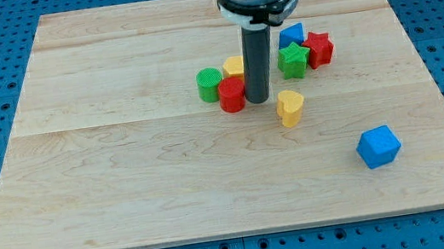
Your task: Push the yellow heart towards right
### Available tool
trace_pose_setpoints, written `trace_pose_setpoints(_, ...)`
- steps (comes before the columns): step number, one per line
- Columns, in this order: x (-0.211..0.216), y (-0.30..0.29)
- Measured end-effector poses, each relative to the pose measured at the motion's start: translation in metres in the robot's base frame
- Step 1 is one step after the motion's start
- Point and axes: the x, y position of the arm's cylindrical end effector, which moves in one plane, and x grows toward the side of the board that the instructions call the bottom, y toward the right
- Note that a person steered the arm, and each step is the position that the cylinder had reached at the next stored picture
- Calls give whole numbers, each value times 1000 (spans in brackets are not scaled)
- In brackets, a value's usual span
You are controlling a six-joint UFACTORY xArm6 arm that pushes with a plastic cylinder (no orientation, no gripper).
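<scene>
The yellow heart [290, 107] lies on the wooden board [126, 180], just right of centre. My tip [258, 101] stands a little to the heart's upper left, with a small gap between them. The tip touches or nearly touches the red cylinder [232, 95] on its left. A green cylinder [210, 84] sits further left, and a yellow block [234, 65] is partly hidden behind the rod.
A green star [292, 59], a red star [319, 47] and a blue block [291, 35] cluster to the upper right of the tip. A blue cube-like block [378, 146] lies at the lower right. The board's right edge is beyond it.
</scene>
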Motion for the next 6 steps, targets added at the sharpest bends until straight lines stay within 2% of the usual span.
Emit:
trace_pose_setpoints(1,26,36)
trace_pose_setpoints(2,23,70)
trace_pose_setpoints(5,5,74)
trace_pose_setpoints(6,2,97)
